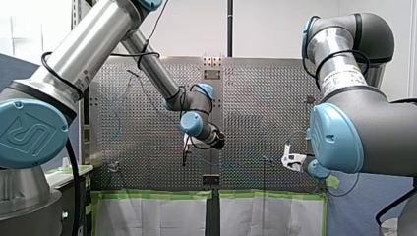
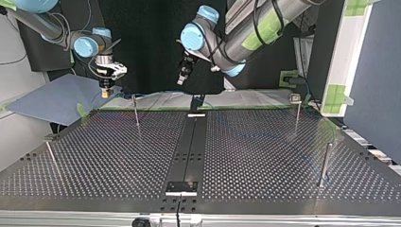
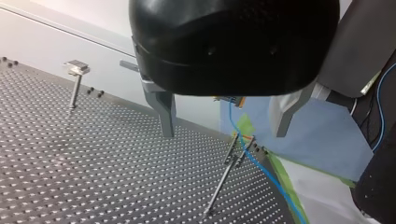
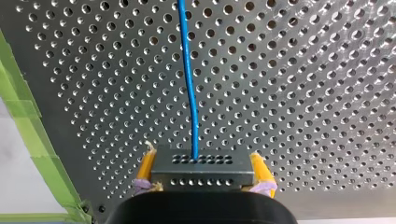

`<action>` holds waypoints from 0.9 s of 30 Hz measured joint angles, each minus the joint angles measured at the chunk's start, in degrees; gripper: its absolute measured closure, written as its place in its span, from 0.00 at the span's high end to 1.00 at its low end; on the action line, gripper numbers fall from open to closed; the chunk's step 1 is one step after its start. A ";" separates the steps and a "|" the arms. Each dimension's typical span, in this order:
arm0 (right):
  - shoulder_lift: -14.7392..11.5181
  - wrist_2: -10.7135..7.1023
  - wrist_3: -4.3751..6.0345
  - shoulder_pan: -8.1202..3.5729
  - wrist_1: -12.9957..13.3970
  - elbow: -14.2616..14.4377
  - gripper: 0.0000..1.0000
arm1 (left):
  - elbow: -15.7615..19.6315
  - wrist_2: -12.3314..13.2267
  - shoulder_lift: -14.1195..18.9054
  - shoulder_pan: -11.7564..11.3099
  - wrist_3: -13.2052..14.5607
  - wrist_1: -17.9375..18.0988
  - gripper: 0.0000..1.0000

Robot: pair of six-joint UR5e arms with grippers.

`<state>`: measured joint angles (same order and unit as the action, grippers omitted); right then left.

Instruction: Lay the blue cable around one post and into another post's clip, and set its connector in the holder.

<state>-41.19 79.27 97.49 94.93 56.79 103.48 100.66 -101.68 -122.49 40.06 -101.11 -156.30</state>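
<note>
right hand (image 4: 202,166) clamped on connector (image 4: 201,173) | blue cable (image 4: 188,84) runs straight ahead from it | left hand (image 3: 224,130) wide apart

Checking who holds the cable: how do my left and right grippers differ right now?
My left gripper is open and empty; my right gripper is shut on the connector of the blue cable. The left shows bare metal fingers; the right shows yellow pads. Both hover over the perforated table.
</note>
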 joint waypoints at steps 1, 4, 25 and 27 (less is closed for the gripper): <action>0.00 0.00 0.00 0.00 0.00 0.00 0.00 | -0.01 0.02 -0.42 0.04 -0.11 0.43 0.98; -0.02 0.00 0.00 -0.01 0.00 0.01 0.00 | -0.01 -0.02 -1.85 0.13 -0.50 1.86 0.98; -0.01 0.02 -0.07 0.22 0.03 0.01 0.00 | -1.47 -4.40 -12.78 0.15 0.18 12.80 0.98; -0.02 0.02 -0.08 0.25 0.02 0.02 0.00 | -1.96 -4.39 -14.01 0.15 0.28 14.00 0.98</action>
<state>-41.20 79.29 97.41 95.18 56.81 103.50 98.71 -106.07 -136.51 40.20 -100.83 -142.30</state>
